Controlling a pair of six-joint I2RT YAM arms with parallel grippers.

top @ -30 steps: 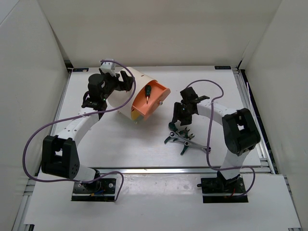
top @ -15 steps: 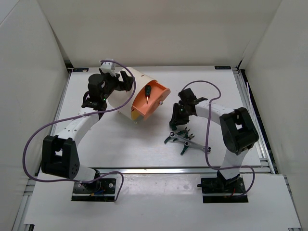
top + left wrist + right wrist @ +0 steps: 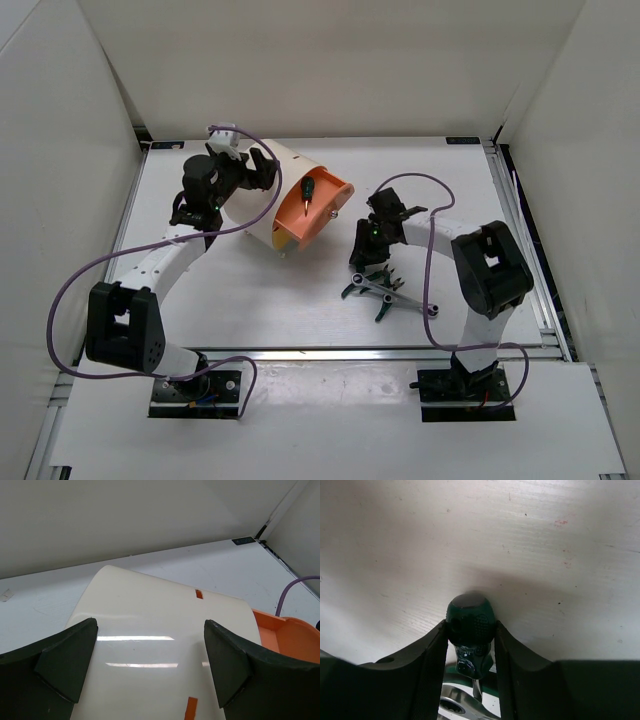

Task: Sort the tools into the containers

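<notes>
Right arm (image 3: 440, 225) swung leftward | right gripper (image 3: 470, 629) clamps green round-headed piece (image 3: 470, 615) | left gripper (image 3: 150, 665) spread above drum (image 3: 150, 610)

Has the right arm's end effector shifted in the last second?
Yes. The right end effector slid slightly toward the cream drum, now pinching a green round-headed tool.

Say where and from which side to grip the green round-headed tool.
Across the round head of the green tool, from above: the head lies clear, its thin shaft crowds the ratchet wrench. The right gripper pinches there.
</notes>
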